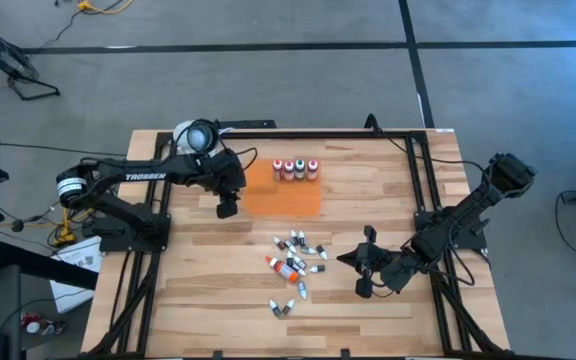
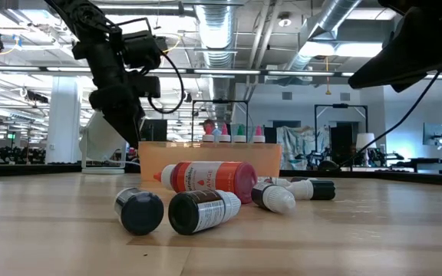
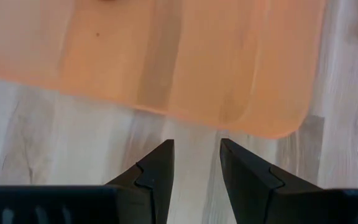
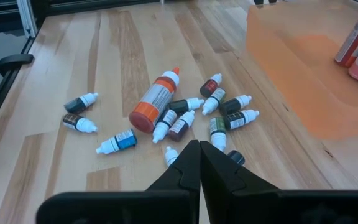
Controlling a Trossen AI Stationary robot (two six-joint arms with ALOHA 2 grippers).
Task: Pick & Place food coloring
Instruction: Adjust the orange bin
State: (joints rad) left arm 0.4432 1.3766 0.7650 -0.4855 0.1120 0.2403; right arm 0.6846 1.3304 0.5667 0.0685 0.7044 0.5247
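Lying flat, big orange bottle (image 4: 155,100) points cap away from closed right gripper (image 4: 198,163), vials (image 4: 224,116) scattered alongside; left gripper (image 3: 196,163) part-open, empty, at orange tray (image 3: 185,56) edge.

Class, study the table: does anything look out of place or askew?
Yes. Four bottles stand upright in a row on the orange tray, but the other food coloring bottles lie tipped over, scattered on the bare wood.

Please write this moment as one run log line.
left tool: open, empty, over orange tray edge | right tool: shut, empty, beside loose bottles | four bottles standing on tray
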